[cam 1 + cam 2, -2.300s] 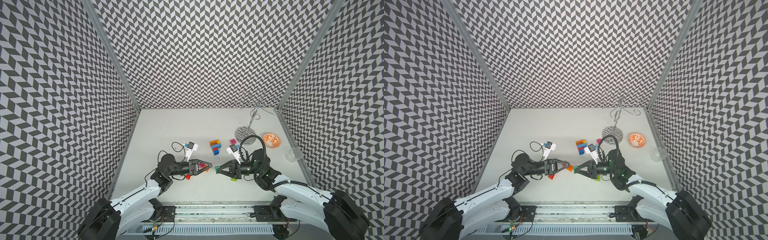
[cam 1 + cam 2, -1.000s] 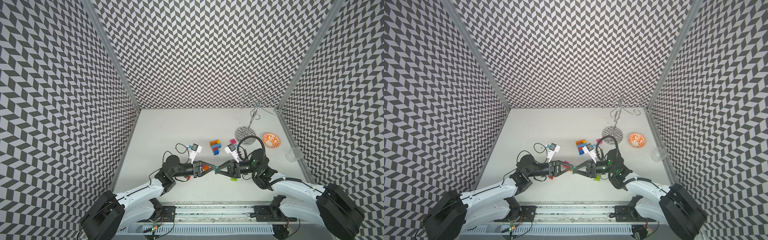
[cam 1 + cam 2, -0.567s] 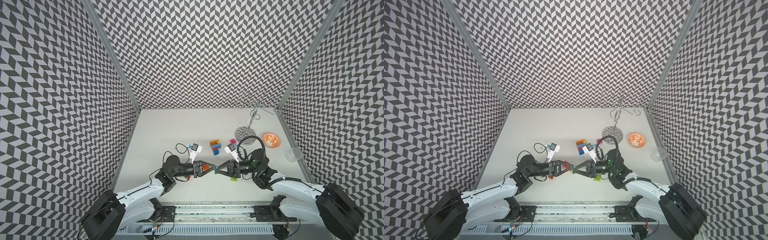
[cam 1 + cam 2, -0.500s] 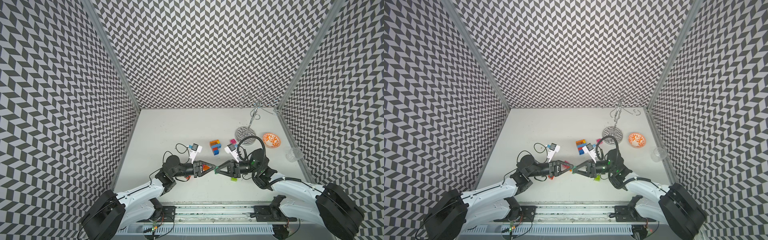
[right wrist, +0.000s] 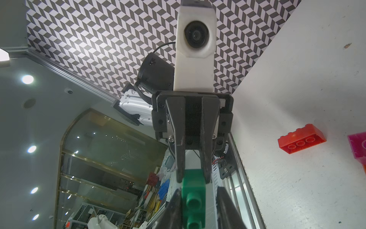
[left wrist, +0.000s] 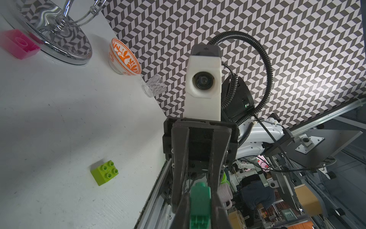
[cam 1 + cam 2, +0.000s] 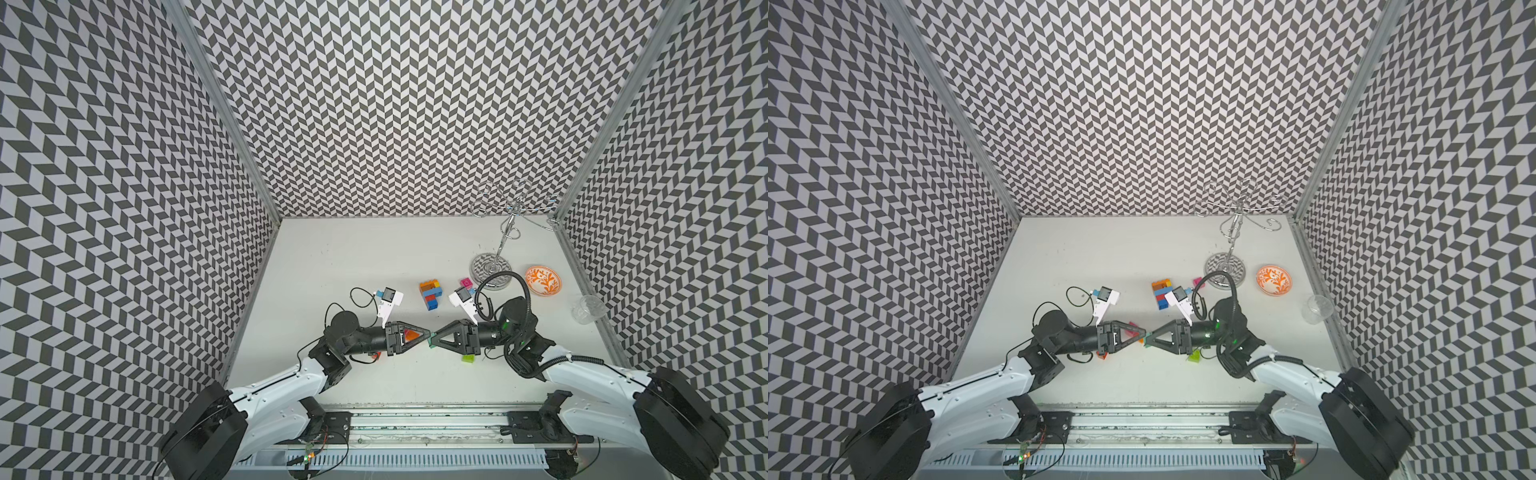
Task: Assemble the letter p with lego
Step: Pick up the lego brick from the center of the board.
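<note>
Right wrist view, first finding: the left gripper [image 7: 427, 335] has its jaws clamped on one end of a dark green brick [image 5: 193, 185], studs on the face toward the camera, the brick raised off the table [image 7: 374, 257]. The right gripper [image 7: 435, 335] faces it tip to tip and straddles the other end of the same brick. Its jaws stand narrowly parted, one finger [image 5: 226, 210] showing a clear gap to the brick's side, the opposite finger close against it, contact there not determinable. In both top views the two grippers meet nose to nose low over the front-centre of the table, arms reaching in from 8 and 4 o'clock. Taking that meeting point as the dial's centre, 12 o'clock toward the back wall: a stack of joined bricks [image 7: 430, 291], orange, yellow, light blue, red and blue, lies at 12 o'clock, well apart from the grippers; a pink brick [image 7: 466, 283] sits at 1 o'clock, just beside the base of a chrome stand [image 7: 490, 268]; a lime square brick [image 7: 468, 358] rests at 4 o'clock, partly under the right gripper; an orange brick [image 7: 412, 334] shows through the left gripper's finger frame at 9 o'clock. A red oblong brick [image 5: 302, 141] lies flat on the table on the left arm's side. An orange-patterned bowl [image 7: 542, 281] stands at 2 o'clock and a clear cup [image 7: 588, 309] nearer 3 o'clock, both by the right wall.
</note>
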`<state>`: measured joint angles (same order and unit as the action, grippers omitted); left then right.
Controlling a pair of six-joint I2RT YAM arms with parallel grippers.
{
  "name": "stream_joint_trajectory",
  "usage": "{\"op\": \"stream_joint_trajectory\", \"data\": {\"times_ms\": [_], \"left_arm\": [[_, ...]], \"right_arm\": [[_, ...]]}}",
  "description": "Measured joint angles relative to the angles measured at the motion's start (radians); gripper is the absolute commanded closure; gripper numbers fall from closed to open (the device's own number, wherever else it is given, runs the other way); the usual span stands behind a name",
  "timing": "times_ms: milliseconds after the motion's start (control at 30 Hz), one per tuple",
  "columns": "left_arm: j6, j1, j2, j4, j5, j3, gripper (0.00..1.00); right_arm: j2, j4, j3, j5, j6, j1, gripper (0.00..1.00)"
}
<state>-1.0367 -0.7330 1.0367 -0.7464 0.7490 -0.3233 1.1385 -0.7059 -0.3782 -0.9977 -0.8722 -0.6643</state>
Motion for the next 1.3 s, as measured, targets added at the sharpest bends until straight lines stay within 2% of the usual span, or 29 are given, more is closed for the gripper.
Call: {"op": "stream_joint_trajectory", "data": {"times_ms": [167,400,467,567,633,733,900,1200,1300], "left_arm": [[0.01,0.007,-0.017,0.019,0.0,0.0,0.91],[0.015,0.009,-0.017,0.022,0.0,0.0,0.89],[0.015,0.009,-0.016,0.021,0.0,0.0,0.82],[0.015,0.009,-0.011,0.016,0.001,0.0,0.63],[0.012,0.009,-0.004,0.015,0.002,0.0,0.59],[0.007,0.009,0.0,0.015,0.003,0.002,0.6],[0.0,0.009,0.0,0.004,0.004,0.014,0.67],[-0.005,0.006,0.001,-0.011,0.004,0.024,0.68],[-0.007,0.006,0.005,-0.016,0.004,0.024,0.72]], "right_arm": [[-0.024,0.025,0.0,0.002,0.015,0.005,0.78],[-0.026,0.029,0.0,-0.003,0.017,0.006,0.96],[-0.026,0.028,0.0,-0.003,0.015,0.006,0.97],[-0.024,0.024,0.0,-0.004,0.015,0.006,0.97],[-0.022,0.016,0.0,-0.005,0.014,0.006,0.98],[-0.013,0.01,0.0,-0.002,0.011,0.006,0.98],[-0.002,-0.006,0.0,0.007,-0.001,0.006,0.98],[0.022,-0.039,0.0,0.022,-0.023,0.006,0.98],[0.026,-0.045,0.0,0.021,-0.028,0.006,0.98]]}}
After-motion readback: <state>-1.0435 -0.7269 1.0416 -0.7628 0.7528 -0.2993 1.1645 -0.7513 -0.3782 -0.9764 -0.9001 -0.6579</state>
